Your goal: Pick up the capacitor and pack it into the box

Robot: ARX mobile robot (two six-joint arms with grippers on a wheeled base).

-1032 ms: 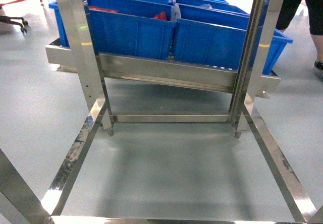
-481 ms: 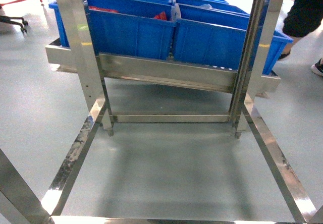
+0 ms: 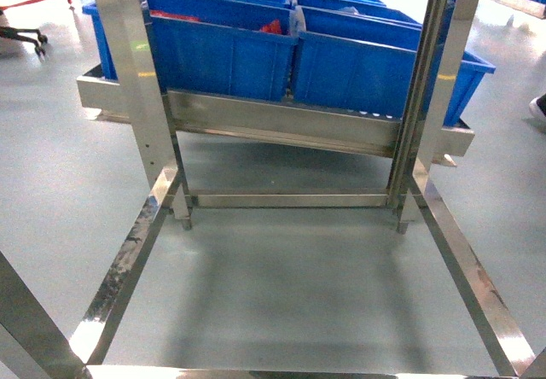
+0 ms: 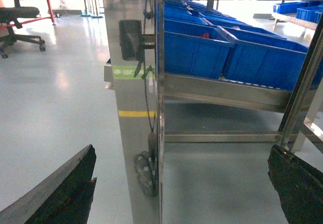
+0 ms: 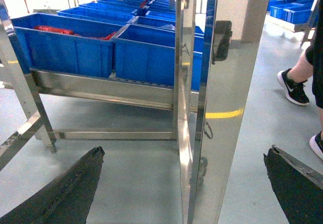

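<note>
Head view, rack: I am looking down at a stainless steel rack [image 3: 281,123] whose tilted shelf is carrying rows of blue plastic bins [image 3: 222,50], two side by side at the front.
Head view, bin contents: something red [image 3: 271,27] is showing inside the front left bin; I cannot tell what it is.
Head view, floor: the grey floor [image 3: 290,285] is lying framed by the rack's lower rails.
Head view, surroundings: a black office chair [image 3: 19,8] is standing at the far left, and a shoe [image 3: 537,106] is poking in at the right edge.
Head view, claws: neither claw is showing here.
Left wrist view, claw: I am seeing the left claw [image 4: 181,183] spread wide, its two dark fingers [image 4: 65,191] sitting at the bottom corners and holding nothing.
Left wrist view, scene: a steel upright [image 4: 133,108] is standing just ahead, with the blue bins to its right.
Right wrist view, claw: the right claw [image 5: 184,186] is also gaping wide and holding nothing.
Right wrist view, scene: a mirrored steel post [image 5: 222,98] is rising in front, the bins are sitting to the left, and a person's black sneakers [image 5: 292,88] are standing on the floor at right.
Task's thing: I am finding the box and the capacitor in none of the three views.
</note>
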